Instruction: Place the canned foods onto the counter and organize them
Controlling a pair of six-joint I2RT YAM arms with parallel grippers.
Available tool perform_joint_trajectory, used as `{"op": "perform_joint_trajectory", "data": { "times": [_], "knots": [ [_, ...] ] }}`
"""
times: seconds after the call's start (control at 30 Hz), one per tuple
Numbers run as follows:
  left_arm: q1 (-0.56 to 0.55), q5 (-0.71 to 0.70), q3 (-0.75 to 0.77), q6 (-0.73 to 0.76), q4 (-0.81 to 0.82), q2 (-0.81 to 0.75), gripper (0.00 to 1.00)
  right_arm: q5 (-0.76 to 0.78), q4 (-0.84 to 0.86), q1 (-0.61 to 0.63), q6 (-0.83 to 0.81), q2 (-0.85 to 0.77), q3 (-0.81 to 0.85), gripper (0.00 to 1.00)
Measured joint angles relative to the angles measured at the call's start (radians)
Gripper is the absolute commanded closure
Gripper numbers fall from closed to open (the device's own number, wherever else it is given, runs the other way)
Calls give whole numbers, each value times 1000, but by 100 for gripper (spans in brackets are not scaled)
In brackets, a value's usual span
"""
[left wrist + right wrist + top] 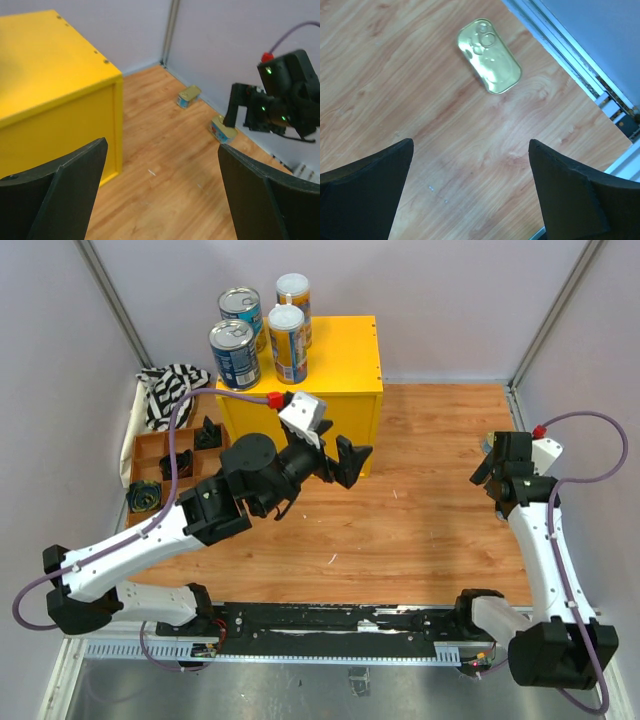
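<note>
Hands wide apart, both empty — right hand (471, 150) above gold tin (489, 55), left hand (162, 150) beside counter (50, 65).

- A brown wooden compartment tray (141, 452) is sitting at the left side of the scene.
- A black-and-white striped cloth (172, 388) is lying bunched at the tray's far end.
- Small black plastic objects (208, 432) are standing in separate compartments of the tray, one further right, one (170, 462) nearer the middle.
- A dark round object (142, 498), too small to make out, is resting in the near-left compartment.
- A light brown wood-grain tabletop (420, 510) is lying under everything.
- Pale grey wall panels (450, 300) are standing along the far, left and right sides.
</note>
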Motion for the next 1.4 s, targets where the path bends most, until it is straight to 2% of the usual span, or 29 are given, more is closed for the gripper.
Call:
{"op": "perform_joint_trajectory", "data": {
  "times": [0.17, 0.33, 0.83, 1.4],
  "knots": [
    [-76, -6, -91, -52, 29, -22, 4, 2, 5, -86, -32, 77, 0, 2],
    [-104, -7, -150, -98, 69, -53, 4, 18, 28, -126, -92, 158, -1, 2],
    [-114, -15, -183, -131, 137, -69, 4, 37, 140, -211, -261, 359, -32, 2],
    [-114, -31, -183, -143, 151, -38, 4, -18, 189, -239, -272, 563, 30, 2]
  ]
}}
